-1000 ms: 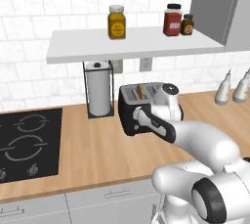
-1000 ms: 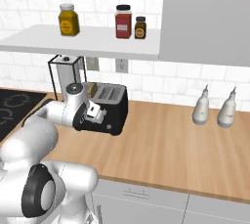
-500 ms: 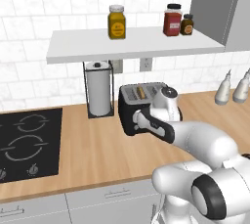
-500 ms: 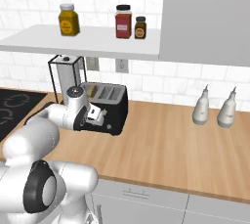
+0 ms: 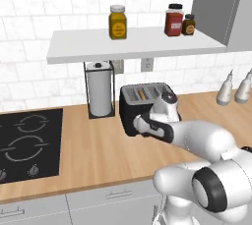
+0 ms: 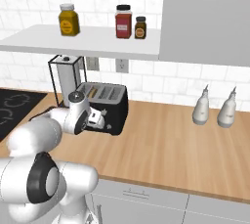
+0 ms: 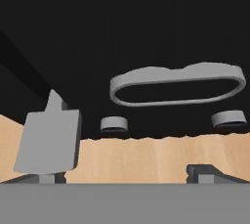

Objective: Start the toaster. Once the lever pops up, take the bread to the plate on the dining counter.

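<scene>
The black toaster stands on the wood counter by the wall, its silver top showing. The bread sits down in one slot, with just a tan edge visible. My gripper is pressed up close to the toaster's front face, low down, and is open with nothing between its fingers. In the hand view the black front is very near, with a grey oval ring, two small knobs and a grey lever tab at the left. The plate and the dining counter are out of view.
A paper towel holder stands just left of the toaster. The black cooktop lies further left. Overhead is a white shelf with jars. Two white bottles stand at the right.
The hand has sunk slightly along the toaster's front. The gripper stays open and the toaster has not moved, but the bread has sunk lower into its slot.
</scene>
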Tool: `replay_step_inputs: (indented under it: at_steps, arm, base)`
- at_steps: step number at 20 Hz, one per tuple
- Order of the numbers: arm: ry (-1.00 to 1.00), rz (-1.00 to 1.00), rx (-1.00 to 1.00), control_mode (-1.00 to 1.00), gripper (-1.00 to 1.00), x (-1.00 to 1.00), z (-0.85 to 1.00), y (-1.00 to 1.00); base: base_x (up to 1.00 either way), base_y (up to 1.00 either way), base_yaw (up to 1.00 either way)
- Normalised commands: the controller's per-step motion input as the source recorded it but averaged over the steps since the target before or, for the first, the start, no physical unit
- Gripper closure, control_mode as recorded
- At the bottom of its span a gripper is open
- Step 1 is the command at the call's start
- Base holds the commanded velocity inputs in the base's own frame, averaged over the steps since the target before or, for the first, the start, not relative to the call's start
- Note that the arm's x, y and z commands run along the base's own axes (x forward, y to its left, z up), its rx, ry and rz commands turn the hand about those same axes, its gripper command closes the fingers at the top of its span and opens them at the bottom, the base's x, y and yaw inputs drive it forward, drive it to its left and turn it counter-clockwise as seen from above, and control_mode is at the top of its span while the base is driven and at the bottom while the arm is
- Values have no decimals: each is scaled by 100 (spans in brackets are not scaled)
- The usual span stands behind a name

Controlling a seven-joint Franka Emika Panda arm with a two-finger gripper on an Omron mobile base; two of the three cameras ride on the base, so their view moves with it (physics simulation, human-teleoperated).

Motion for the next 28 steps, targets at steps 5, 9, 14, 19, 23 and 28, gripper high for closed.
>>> replay_step_inputs:
  at_steps: [5,9,14,19,23,28]
  arm:
    - [0,0,0,-100,-100,22,-12,0]
    - [0,0,0,-100,-100,-4,0,0]
    - [0,0,0,-100,-100,-59,3,-9]
    - [0,-1,0,-100,-100,-45,28,-9]
    - [0,0,0,-100,-100,-35,63,0]
    - [0,0,0,-100,-100,-10,78,0]
  base:
    - [0,0,0]
    - [0,0,0]
    - [0,0,0]
    - [0,0,0]
    - [0,0,0]
    - [0,0,0]
